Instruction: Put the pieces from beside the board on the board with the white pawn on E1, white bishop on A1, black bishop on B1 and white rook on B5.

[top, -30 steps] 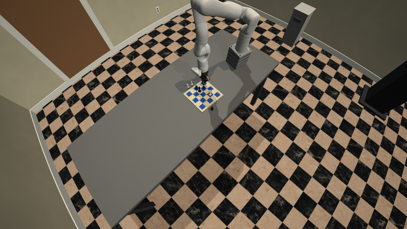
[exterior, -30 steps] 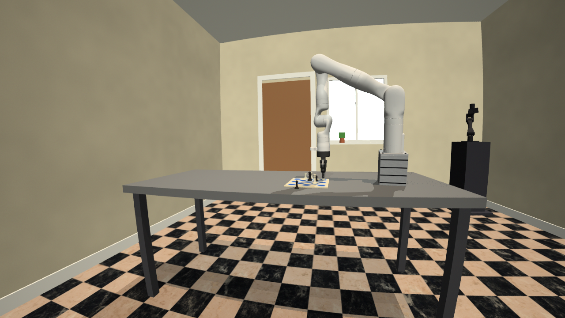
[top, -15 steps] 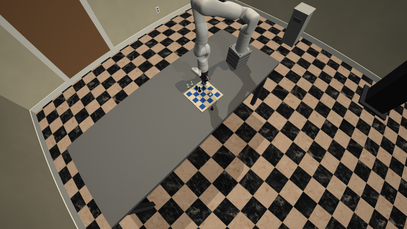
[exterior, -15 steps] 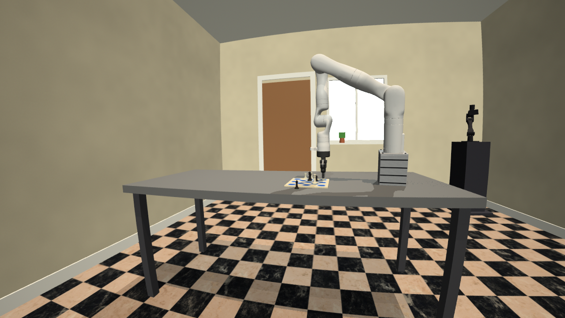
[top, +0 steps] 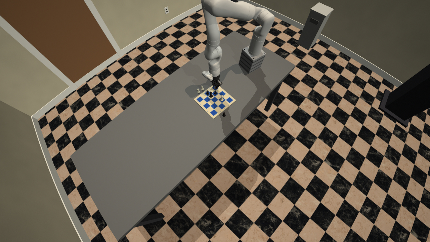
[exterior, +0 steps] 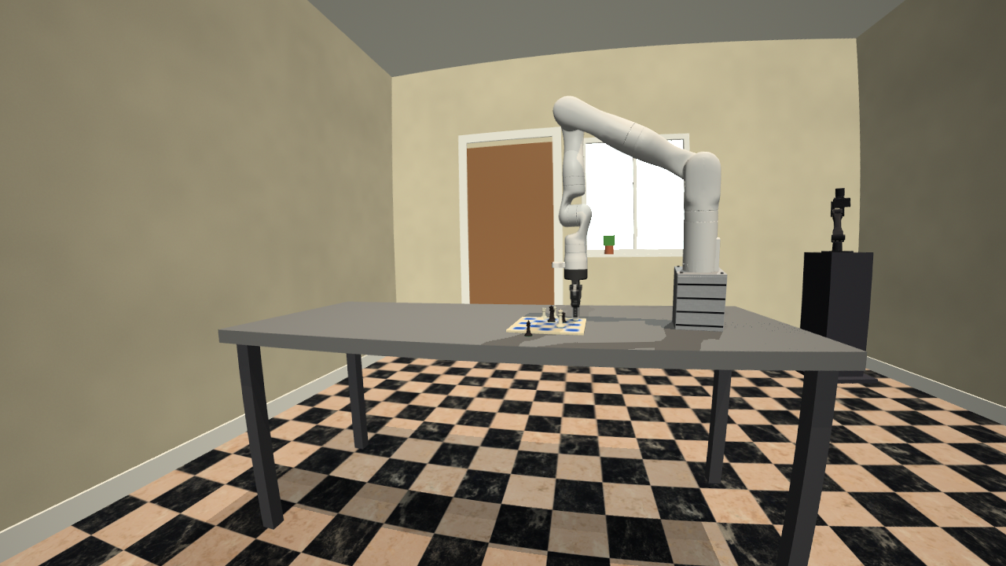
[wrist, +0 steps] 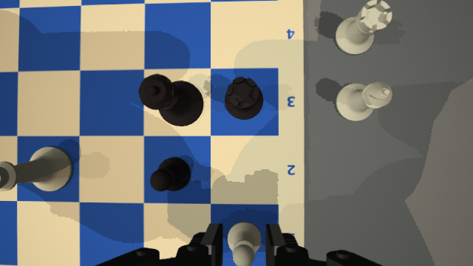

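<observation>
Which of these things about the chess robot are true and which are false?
1. The gripper is squeezing the white pawn. False: its fingers stand apart on either side of the pawn, with gaps showing.
2. The white pawn stands on a blue square in row 1 of the chessboard. True.
3. The white rook is already on the board. False: it stands on the grey table beside the board.
4. The white bishop stands on the table next to the white rook. True.
5. The black rook sits on a blue square in row 3. True.
6. The black pawn lies on its side. False: it stands upright.
</observation>
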Controlling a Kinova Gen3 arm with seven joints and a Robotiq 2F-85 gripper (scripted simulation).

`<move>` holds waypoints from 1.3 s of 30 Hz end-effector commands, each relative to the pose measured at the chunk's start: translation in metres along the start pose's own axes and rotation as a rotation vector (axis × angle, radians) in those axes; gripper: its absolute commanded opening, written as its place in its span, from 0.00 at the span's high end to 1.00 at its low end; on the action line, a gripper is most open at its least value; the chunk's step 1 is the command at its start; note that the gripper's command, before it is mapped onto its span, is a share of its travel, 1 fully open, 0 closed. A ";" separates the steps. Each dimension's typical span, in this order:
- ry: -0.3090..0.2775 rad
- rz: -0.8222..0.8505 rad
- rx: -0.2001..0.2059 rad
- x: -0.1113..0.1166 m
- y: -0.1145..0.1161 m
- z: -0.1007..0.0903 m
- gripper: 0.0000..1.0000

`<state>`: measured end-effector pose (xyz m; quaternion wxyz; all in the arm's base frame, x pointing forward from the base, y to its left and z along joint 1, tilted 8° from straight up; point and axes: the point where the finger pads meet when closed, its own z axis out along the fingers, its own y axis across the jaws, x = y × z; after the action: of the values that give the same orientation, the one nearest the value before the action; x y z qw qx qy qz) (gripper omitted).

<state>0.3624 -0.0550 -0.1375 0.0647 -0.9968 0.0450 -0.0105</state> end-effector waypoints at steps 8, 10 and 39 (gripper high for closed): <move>0.001 0.000 0.000 0.001 0.000 -0.001 0.66; 0.001 0.000 0.000 0.001 0.000 -0.001 0.66; 0.001 0.000 0.000 0.000 0.000 -0.065 0.66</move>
<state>0.3520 -0.0674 -0.0856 0.0670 -0.9962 0.0556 -0.0054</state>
